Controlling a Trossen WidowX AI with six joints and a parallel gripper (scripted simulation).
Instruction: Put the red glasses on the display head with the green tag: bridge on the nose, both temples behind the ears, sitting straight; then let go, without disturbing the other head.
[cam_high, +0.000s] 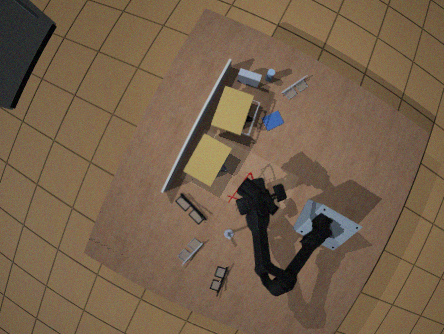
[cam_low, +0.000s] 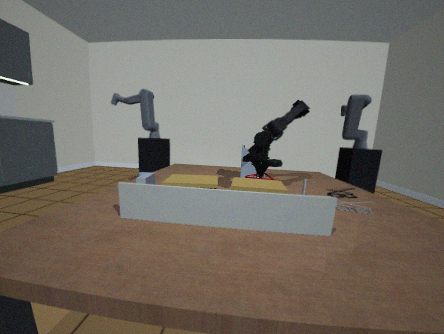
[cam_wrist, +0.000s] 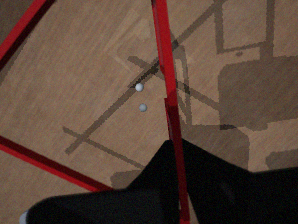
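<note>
While your gripper (cam_wrist: 172, 165) is clamped on a bar of the red glasses (cam_wrist: 167, 90) just above the table (cam_high: 150, 220) beside the nearer yellow-topped stand (cam_high: 207, 159), you've only secured them; carrying, seating on the green-tagged head and releasing all remain.

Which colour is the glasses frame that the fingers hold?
Red glasses frame, shown best in the wrist view.

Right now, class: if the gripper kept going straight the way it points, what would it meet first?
The gripper, shut on the red glasses, points down; beyond the frame, the wooden tabletop looks first, though depth is unclear.
</note>
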